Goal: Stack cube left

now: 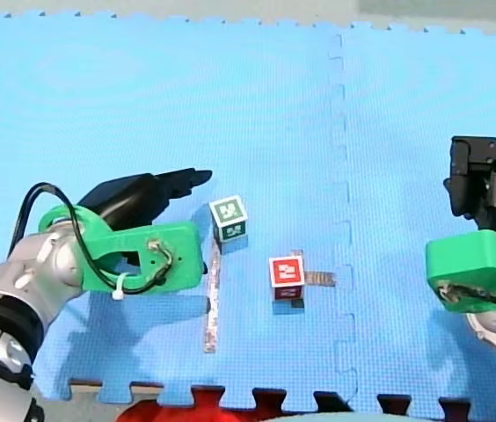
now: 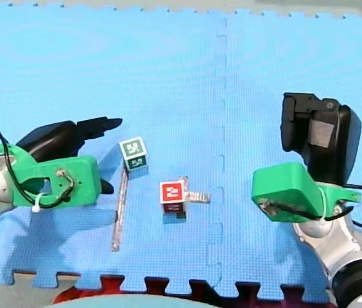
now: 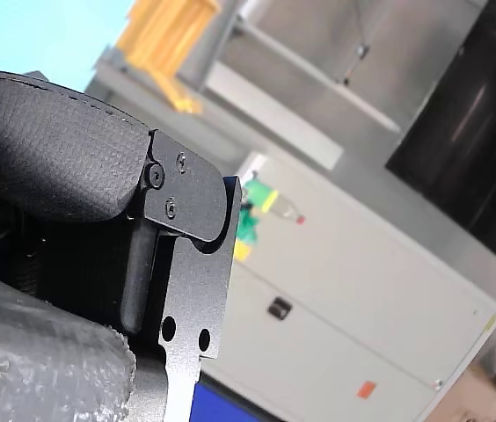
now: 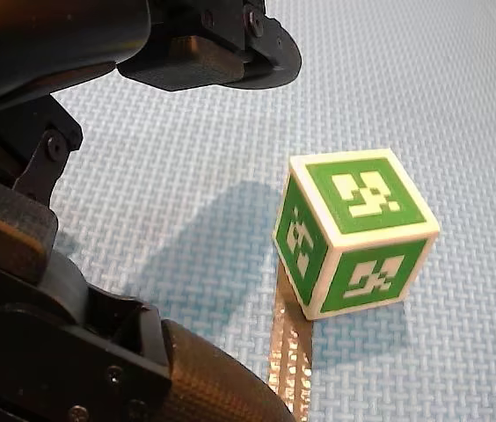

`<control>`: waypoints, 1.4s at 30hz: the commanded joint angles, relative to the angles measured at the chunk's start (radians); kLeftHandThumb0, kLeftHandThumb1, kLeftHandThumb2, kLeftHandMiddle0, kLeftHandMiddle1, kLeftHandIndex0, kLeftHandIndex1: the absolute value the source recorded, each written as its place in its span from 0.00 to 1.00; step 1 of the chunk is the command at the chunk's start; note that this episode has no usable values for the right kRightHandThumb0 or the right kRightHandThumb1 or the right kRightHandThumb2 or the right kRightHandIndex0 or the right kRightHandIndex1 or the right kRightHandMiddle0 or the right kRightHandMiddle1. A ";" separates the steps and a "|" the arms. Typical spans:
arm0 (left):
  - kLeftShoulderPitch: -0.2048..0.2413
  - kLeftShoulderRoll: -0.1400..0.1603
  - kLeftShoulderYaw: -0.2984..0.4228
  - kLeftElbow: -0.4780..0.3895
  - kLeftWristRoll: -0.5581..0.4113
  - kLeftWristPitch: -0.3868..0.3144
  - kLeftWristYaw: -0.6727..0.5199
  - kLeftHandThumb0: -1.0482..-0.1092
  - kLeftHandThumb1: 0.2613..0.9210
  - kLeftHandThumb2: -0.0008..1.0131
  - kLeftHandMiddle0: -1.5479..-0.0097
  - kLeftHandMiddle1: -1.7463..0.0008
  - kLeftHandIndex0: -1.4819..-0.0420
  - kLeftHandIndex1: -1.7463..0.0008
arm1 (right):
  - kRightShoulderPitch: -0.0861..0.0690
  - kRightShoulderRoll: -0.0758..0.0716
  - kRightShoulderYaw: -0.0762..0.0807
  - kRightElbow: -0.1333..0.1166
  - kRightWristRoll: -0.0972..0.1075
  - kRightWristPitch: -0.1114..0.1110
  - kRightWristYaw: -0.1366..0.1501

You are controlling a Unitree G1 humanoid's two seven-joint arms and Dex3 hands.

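A green cube (image 1: pixel 229 218) with white markers sits on the blue foam mat (image 1: pixel 142 105), left of centre. A red cube (image 1: pixel 287 274) stands a little nearer and to its right, apart from it. My left hand (image 1: pixel 186 180) is just left of the green cube, its black fingers pointing toward it without touching, and it holds nothing. In the second wrist view the green cube (image 4: pixel 353 233) lies a short gap beyond black fingers (image 4: pixel 204 48). My right hand (image 2: pixel 312 128) is raised at the far right, away from both cubes, holding nothing.
A long silver tape strip (image 1: pixel 211 308) runs from the green cube toward the mat's front edge. A short strip (image 1: pixel 321 279) lies beside the red cube. A mat seam (image 1: pixel 340 176) runs front to back right of the cubes.
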 commanded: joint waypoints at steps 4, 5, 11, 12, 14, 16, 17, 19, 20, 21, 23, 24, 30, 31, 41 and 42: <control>-0.017 0.010 -0.036 0.021 0.049 -0.012 0.046 0.26 0.69 0.00 0.41 0.00 0.61 0.98 | -0.001 -0.001 -0.001 0.005 0.005 0.000 -0.001; -0.022 0.010 -0.040 0.025 0.055 -0.008 0.042 0.30 0.67 0.00 0.41 0.00 0.63 0.99 | -0.001 0.000 -0.002 0.005 0.005 -0.001 -0.001; -0.038 0.006 -0.038 0.030 0.055 0.015 0.005 0.50 0.60 0.00 0.45 0.00 0.73 1.00 | 0.000 0.006 -0.004 0.003 0.015 -0.005 0.010; -0.039 0.006 -0.039 0.030 0.056 0.021 0.003 0.50 0.60 0.00 0.46 0.00 0.74 1.00 | 0.000 0.007 -0.004 0.004 0.016 -0.004 0.012; -0.041 0.004 -0.043 0.029 0.061 0.030 0.006 0.51 0.60 0.00 0.46 0.00 0.74 1.00 | 0.000 0.009 -0.004 0.004 0.016 -0.003 0.012; -0.042 -0.003 -0.049 0.028 0.068 0.040 0.022 0.51 0.62 0.01 0.46 0.00 0.72 0.99 | 0.001 0.010 -0.004 0.004 0.016 -0.002 0.011; -0.043 -0.008 -0.054 0.028 0.074 0.047 0.035 0.51 0.62 0.01 0.47 0.00 0.69 0.98 | 0.001 0.011 -0.003 0.004 0.016 -0.002 0.010; -0.043 -0.019 -0.064 0.030 0.085 0.064 0.059 0.51 0.63 0.01 0.47 0.00 0.66 0.97 | 0.001 0.013 -0.004 0.004 0.016 -0.001 0.009; -0.044 -0.027 -0.068 0.031 0.090 0.074 0.069 0.51 0.64 0.01 0.46 0.00 0.65 0.97 | 0.000 0.013 -0.004 0.004 0.017 -0.001 0.010; -0.046 -0.035 -0.072 0.032 0.094 0.083 0.074 0.51 0.64 0.01 0.46 0.00 0.64 0.96 | 0.000 0.014 -0.005 0.004 0.018 -0.001 0.011; -0.050 -0.047 -0.076 0.034 0.098 0.096 0.079 0.50 0.64 0.01 0.46 0.00 0.61 0.96 | -0.001 0.014 -0.006 0.005 0.020 0.000 0.013; -0.052 -0.050 -0.077 0.035 0.099 0.099 0.080 0.50 0.64 0.01 0.46 0.00 0.61 0.96 | -0.001 0.015 -0.006 0.005 0.021 0.000 0.014; -0.061 -0.069 -0.081 0.046 0.098 0.129 0.064 0.49 0.64 0.01 0.44 0.00 0.61 0.98 | 0.001 0.017 -0.006 0.004 0.024 -0.001 0.015; -0.062 -0.073 -0.082 0.047 0.097 0.134 0.060 0.48 0.65 0.01 0.43 0.00 0.61 0.98 | 0.002 0.018 -0.006 0.004 0.025 -0.001 0.015; -0.061 -0.103 -0.075 0.055 0.086 0.163 0.043 0.44 0.66 0.01 0.41 0.00 0.60 0.98 | 0.017 0.024 -0.010 -0.012 0.035 -0.003 0.025; -0.061 -0.106 -0.076 0.055 0.086 0.165 0.043 0.44 0.66 0.01 0.41 0.00 0.60 0.98 | 0.018 0.024 -0.010 -0.015 0.036 -0.002 0.026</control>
